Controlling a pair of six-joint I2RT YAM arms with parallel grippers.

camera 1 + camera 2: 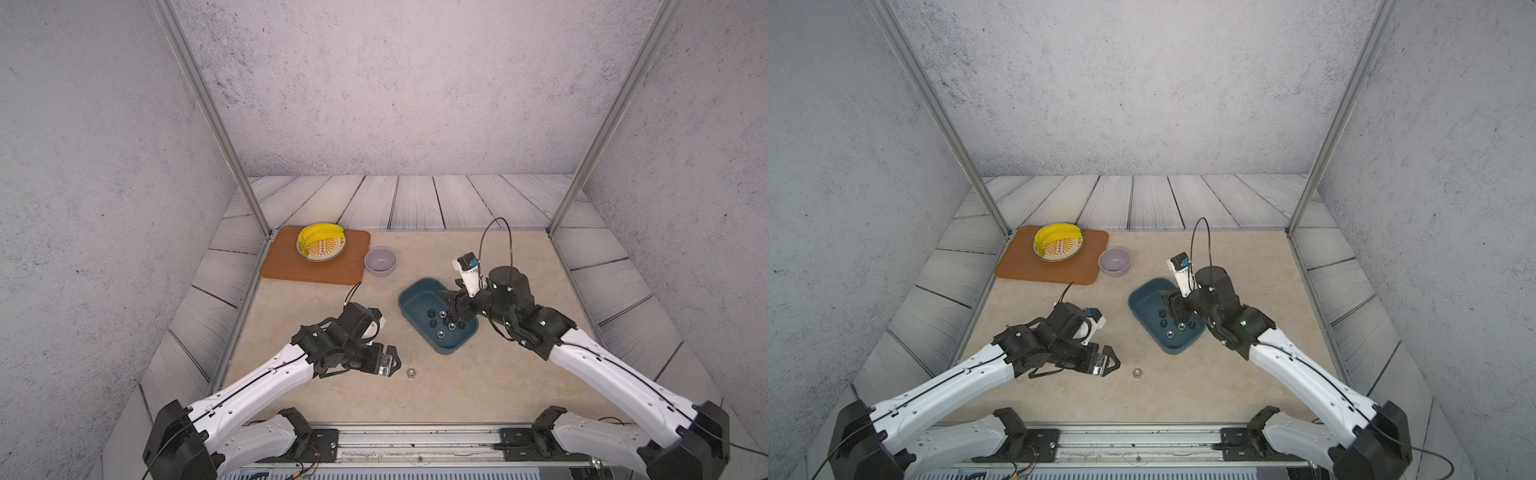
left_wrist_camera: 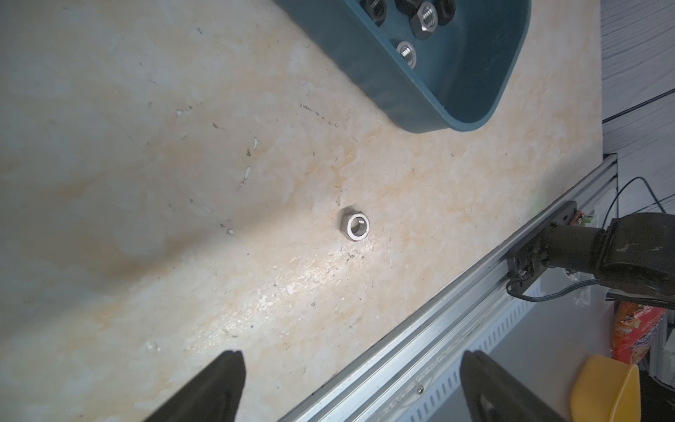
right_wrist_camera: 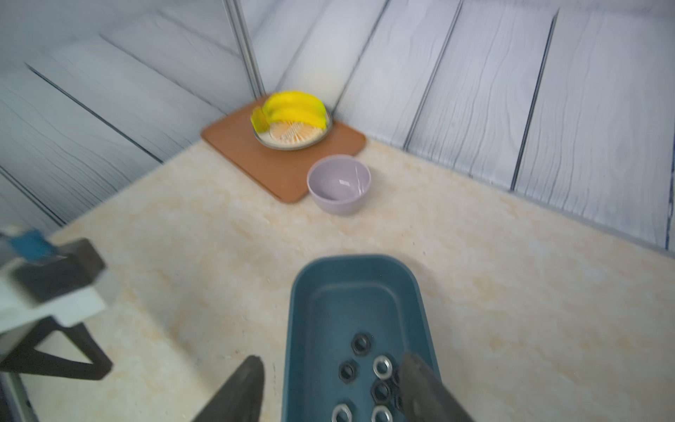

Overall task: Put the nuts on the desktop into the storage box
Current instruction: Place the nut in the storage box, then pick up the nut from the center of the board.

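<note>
The dark teal storage box (image 1: 419,301) (image 1: 1148,297) lies right of centre on the beige desktop (image 1: 457,386), and several black and silver nuts (image 1: 441,323) (image 3: 381,367) rest in its near end. Nearer the front, a single silver nut (image 1: 411,372) (image 1: 1136,372) (image 2: 355,226) sits on the desktop. My left gripper (image 1: 396,361) (image 2: 352,356) hovers low just left of that nut, open and empty. My right gripper (image 1: 459,311) (image 3: 332,360) hangs over the box's near end, jaws apart with nothing between them.
An orange-brown mat (image 1: 316,270) at the back left carries a plate of bananas (image 1: 321,243). A lavender bowl (image 1: 380,261) stands beside it, behind the box. A metal rail (image 1: 415,436) runs along the front edge, and frame posts (image 1: 257,208) rise at the back corners.
</note>
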